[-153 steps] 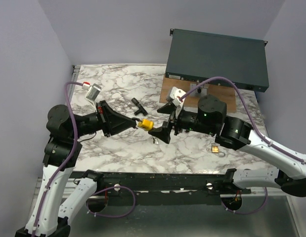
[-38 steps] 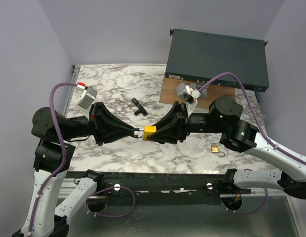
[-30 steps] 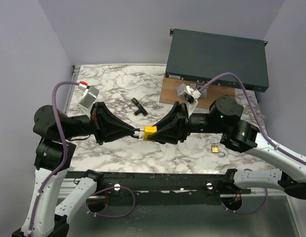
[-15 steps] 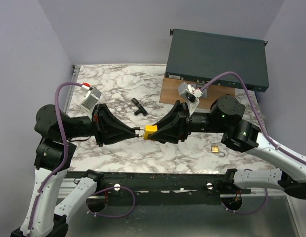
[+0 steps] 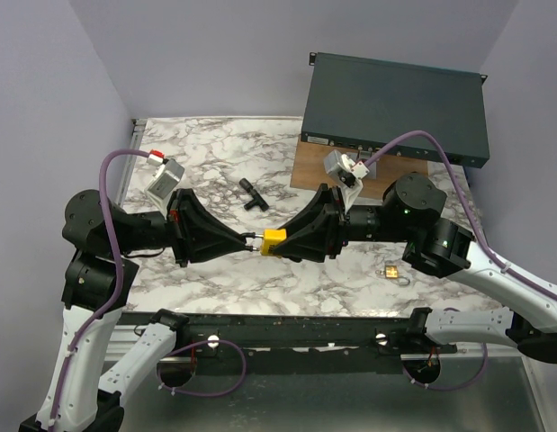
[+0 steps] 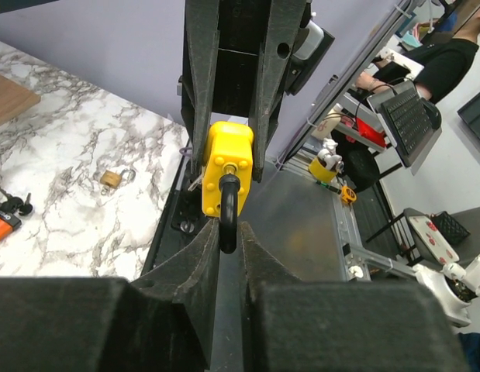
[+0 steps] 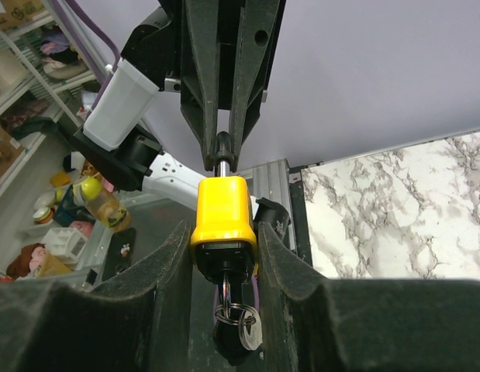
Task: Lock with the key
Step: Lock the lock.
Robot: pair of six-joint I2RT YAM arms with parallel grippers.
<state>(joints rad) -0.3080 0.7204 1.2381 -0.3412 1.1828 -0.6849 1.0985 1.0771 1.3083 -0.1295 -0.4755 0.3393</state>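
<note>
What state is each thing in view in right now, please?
yellow padlock: held off the table between both grippers
key: inserted in the padlock
left gripper: shut on its shackle
right gripper: shut on its body
brass padlock: lying on the table

Top external: we look down from above and behind arm bases, wide, whole white-and-grey marbled tabletop (image 5: 215,144) in frame. Left wrist: we sight along left gripper (image 6: 222,232), close-up, toward right arm. Right wrist: we sight along right gripper (image 7: 222,232), close-up, toward left arm. All three share yellow block-shaped padlock (image 5: 274,239) (image 6: 228,155) (image 7: 222,205).
</note>
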